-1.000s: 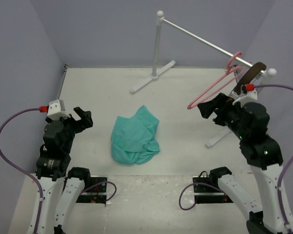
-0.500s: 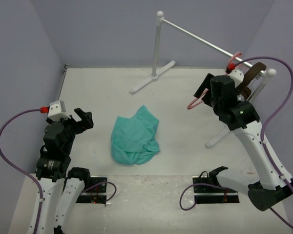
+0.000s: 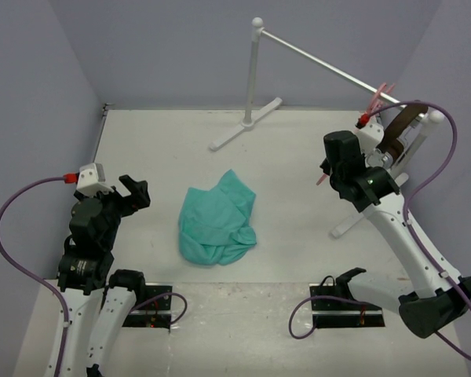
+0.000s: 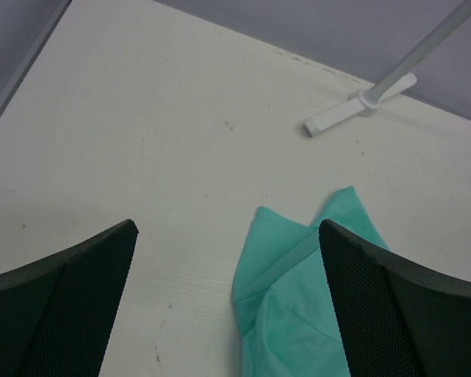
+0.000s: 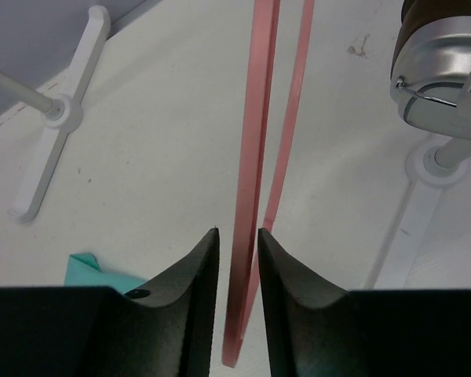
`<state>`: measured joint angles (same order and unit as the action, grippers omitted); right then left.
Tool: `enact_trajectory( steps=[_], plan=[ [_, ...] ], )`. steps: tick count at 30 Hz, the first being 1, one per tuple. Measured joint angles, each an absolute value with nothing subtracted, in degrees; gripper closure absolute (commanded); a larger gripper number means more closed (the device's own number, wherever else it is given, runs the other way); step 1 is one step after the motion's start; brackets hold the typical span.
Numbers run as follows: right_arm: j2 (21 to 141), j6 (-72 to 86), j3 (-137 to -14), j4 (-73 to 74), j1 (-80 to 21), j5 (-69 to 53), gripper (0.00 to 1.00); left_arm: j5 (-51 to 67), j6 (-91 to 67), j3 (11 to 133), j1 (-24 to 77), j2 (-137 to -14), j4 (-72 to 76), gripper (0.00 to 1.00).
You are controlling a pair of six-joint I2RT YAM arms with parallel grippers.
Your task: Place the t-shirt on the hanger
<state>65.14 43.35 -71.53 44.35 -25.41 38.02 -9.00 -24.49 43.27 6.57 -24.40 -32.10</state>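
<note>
Right gripper (image 5: 238,245) pinches hanger (image 5: 255,118) to lift it off the rail (image 3: 330,66); left gripper (image 4: 228,229) hovers, jaws apart, beside t-shirt (image 4: 290,314).

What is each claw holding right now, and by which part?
The right claw grips the pink hanger by one thin bar of its frame. The left claw is open, holding nothing.
</note>
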Motion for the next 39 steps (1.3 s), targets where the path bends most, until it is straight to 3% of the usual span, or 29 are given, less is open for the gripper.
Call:
enact_trajectory(
  steps=[5,17,23,28,31,35,38,39],
  plan=[
    [64.8,44.1,-70.8,44.2,-25.5,39.3,1.00,-9.0,-24.5,43.3,6.6,-24.2,-32.0,0.00],
    [63.5,42.4,-79.9,50.0,-30.1,39.3,1.00,1.4,-27.5,41.3,6.8,-28.6,-28.9,0.00],
    [56.1,38.7,-80.7,51.1,-31.0,33.2,1.00,4.7,-28.5,40.4,6.9,-40.5,-28.5,0.00],
    [46.1,35.9,-73.5,49.4,-31.5,23.3,1.00,4.6,-29.6,39.8,10.7,-50.5,-28.4,0.00],
    [40.9,33.6,-67.6,49.5,-31.5,15.6,1.00,0.7,-31.3,38.9,18.8,-53.7,-28.2,0.03],
    [37.4,29.7,-62.0,50.0,-31.6,5.9,1.00,-3.0,-34.0,37.4,30.6,-59.0,-27.4,0.46],
    [35.9,27.6,-59.7,50.0,-31.7,0.9,1.00,-5.1,-35.9,36.0,35.1,-62.8,-26.8,0.94],
    [35.1,27.0,-59.0,50.0,-31.7,0.3,1.00,-6.0,-36.3,35.8,36.3,-64.2,-26.7,0.99]
  ],
)
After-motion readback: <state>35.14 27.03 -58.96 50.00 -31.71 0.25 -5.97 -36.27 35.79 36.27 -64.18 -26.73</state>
